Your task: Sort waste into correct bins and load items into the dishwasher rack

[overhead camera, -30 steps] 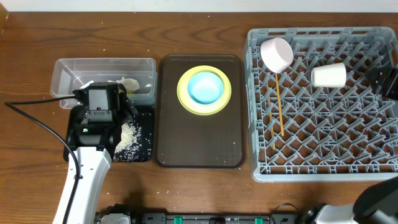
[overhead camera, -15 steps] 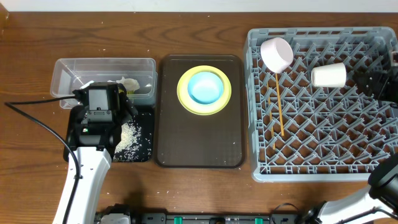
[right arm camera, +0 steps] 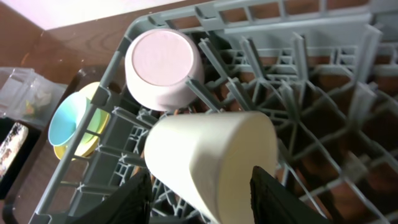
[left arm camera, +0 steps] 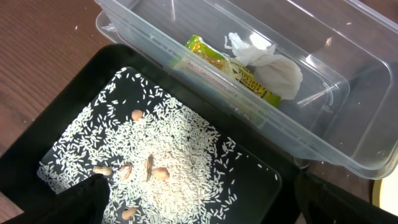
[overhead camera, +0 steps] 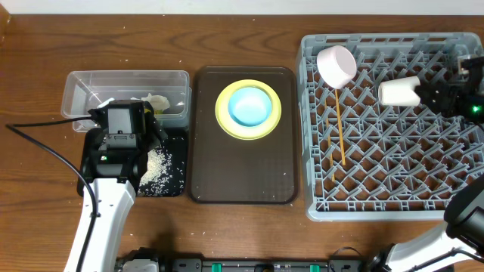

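My left gripper is open and empty, just above the black tray of white rice grains. The clear tub beside it holds the green-and-yellow wrapper and the crumpled tissue. The yellow plate with the light blue bowl in it sits on the brown serving tray. In the grey rack are the pinkish bowl, the chopsticks and the white cup, which lies on its side. My right gripper is open, with its fingers on either side of the cup.
The dark brown serving tray lies between the bins and the rack. A few peanuts lie among the rice. My left arm's black cable trails across the table at the left. The rack's pegs surround the cup.
My right gripper has moved left from the rack's right edge to the white cup. The cup has not moved. My left arm is still.
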